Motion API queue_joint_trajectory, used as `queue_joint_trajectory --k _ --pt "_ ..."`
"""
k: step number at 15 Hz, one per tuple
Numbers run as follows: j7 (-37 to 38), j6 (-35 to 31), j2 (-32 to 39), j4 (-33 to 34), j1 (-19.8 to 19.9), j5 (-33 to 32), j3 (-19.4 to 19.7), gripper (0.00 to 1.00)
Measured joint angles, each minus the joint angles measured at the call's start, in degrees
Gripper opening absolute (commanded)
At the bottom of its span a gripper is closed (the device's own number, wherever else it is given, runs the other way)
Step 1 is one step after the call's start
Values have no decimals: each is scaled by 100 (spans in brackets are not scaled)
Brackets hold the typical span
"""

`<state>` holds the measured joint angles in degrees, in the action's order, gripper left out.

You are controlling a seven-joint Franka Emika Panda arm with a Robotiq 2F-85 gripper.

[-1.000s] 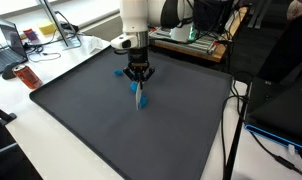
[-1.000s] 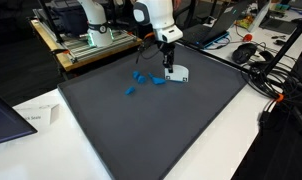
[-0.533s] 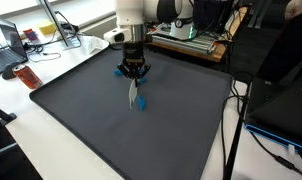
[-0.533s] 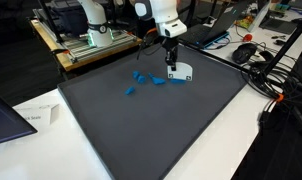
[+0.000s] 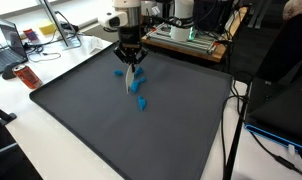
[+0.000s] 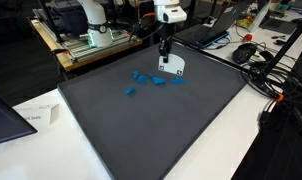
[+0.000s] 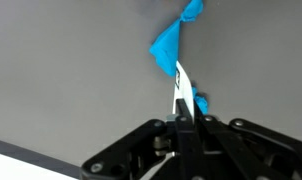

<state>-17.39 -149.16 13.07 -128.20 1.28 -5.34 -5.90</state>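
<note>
My gripper (image 5: pixel 130 67) hangs above the far part of the dark grey mat (image 5: pixel 101 125), shut on the top edge of a thin white flat piece (image 5: pixel 128 83), which dangles clear of the mat. In an exterior view the white piece (image 6: pixel 173 65) shows as a small square below the gripper (image 6: pixel 165 50). Several small blue pieces (image 6: pixel 158 80) lie scattered on the mat beneath and beside it. The wrist view shows the white piece (image 7: pixel 179 88) edge-on between the closed jaws of the gripper (image 7: pixel 181 118), with a blue piece (image 7: pixel 169 45) on the mat behind it.
A laptop (image 5: pixel 11 42) and a red object (image 5: pixel 28 76) sit beside the mat on the white table. Equipment and cables (image 5: pixel 191 38) stand behind the arm. A second robot base (image 6: pixel 91 30), a paper sheet (image 6: pixel 36 113) and a computer mouse (image 6: pixel 248 52) ring the mat.
The arm has risen and drawn back toward the mat's far edge, lifting the white piece off the mat. The blue pieces stayed in place.
</note>
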Motion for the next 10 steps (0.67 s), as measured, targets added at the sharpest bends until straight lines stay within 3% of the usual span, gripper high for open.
queue_joint_trajectory --k 5,10 --pt "660 503 -421 1 -328 -523 93 1" --pt "1977 817 -660 11 -681 -1615 112 1"
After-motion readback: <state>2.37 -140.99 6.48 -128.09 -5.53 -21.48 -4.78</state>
